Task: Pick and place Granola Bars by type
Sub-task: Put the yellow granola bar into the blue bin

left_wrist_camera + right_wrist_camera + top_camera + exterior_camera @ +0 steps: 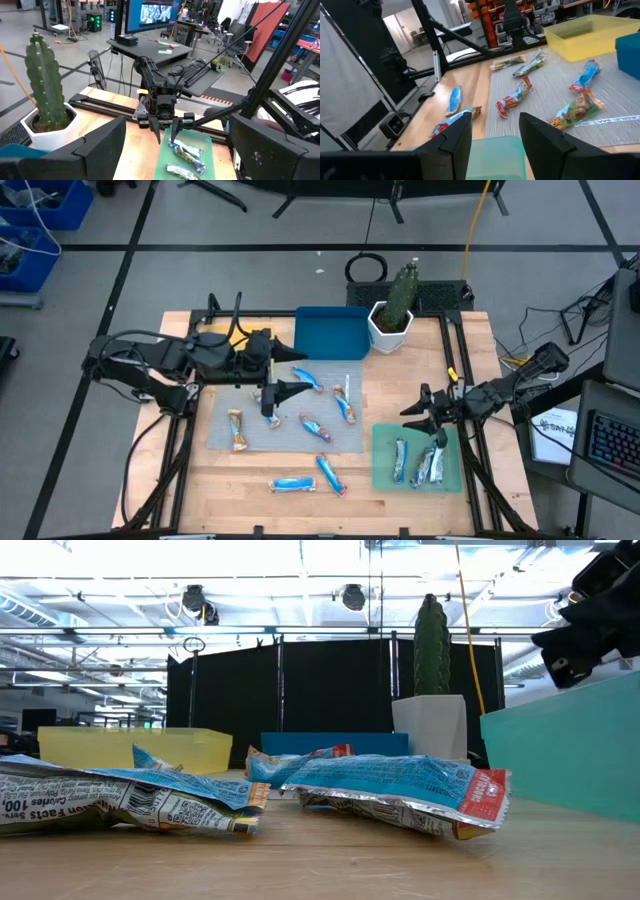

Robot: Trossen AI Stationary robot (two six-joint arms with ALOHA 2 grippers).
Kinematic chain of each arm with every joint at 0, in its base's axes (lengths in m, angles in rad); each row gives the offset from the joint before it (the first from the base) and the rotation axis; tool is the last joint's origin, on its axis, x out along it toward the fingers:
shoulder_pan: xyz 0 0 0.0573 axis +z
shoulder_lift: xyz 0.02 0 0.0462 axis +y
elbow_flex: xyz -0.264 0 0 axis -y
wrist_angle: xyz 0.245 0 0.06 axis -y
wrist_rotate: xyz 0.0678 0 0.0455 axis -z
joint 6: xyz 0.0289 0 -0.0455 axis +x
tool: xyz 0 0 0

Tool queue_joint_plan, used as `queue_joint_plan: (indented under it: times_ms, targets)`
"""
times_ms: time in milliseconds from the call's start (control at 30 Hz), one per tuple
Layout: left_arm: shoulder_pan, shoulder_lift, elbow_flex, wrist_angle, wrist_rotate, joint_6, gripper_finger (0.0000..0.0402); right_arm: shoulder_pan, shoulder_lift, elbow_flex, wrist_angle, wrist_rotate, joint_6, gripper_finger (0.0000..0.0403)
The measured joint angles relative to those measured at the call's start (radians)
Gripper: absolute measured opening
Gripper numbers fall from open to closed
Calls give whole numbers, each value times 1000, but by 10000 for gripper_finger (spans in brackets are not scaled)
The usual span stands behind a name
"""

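**Bars spread over mat, table and green tray; both grippers empty**

Ten wrapped granola bars can be counted from above. Five lie on the grey mesh mat (285, 420): four shiny blue-wrapped bars (307, 378) and one brownish-wrapped bar (237, 430) at the mat's left end. Two more blue bars (293, 484) lie on the bare wood in front of the mat, one flat and one slanted, close together. Three bars (401, 461) lie side by side in the flat green tray (384, 442) at the right front.

There are three trays: the green one, a deep blue tray (330, 332) at the back centre, and a yellow tray (128, 749) at the back left, mostly hidden under the left arm from above. One white pot with a green cactus (392, 315) stands just beside the blue tray.

The left gripper (275, 394) hangs over the mat's left part, fingers spread wide, holding nothing. The right gripper (424, 416) hovers at the green tray's back edge, fingers moderately apart, empty.

The surface is a light wooden tabletop (400, 510) in a black frame. Beyond it are a grey floor with black tape lines, blue bins, a desk with monitor and keyboard, and black partition screens.
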Motion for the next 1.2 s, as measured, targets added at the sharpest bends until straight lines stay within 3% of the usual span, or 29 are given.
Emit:
queue_joint_plan:
  times_ms: [300, 567, 967, 1200]
  targets:
    - [0, 0, 0, 1, -3, -35, 351, -21, -3, -7, 5, 1, -115, 157]
    - [1, 21, 0, -8, -28, -61, 351, -152, 46, -9, 5, 7, -141, 157]
    - [8, 213, 1, -86, -54, 67, 351, -333, 147, -9, 4, 5, -120, 157]
    - [14, 353, 0, -94, -3, 148, 351, -421, 162, -9, 4, 6, -173, 157]
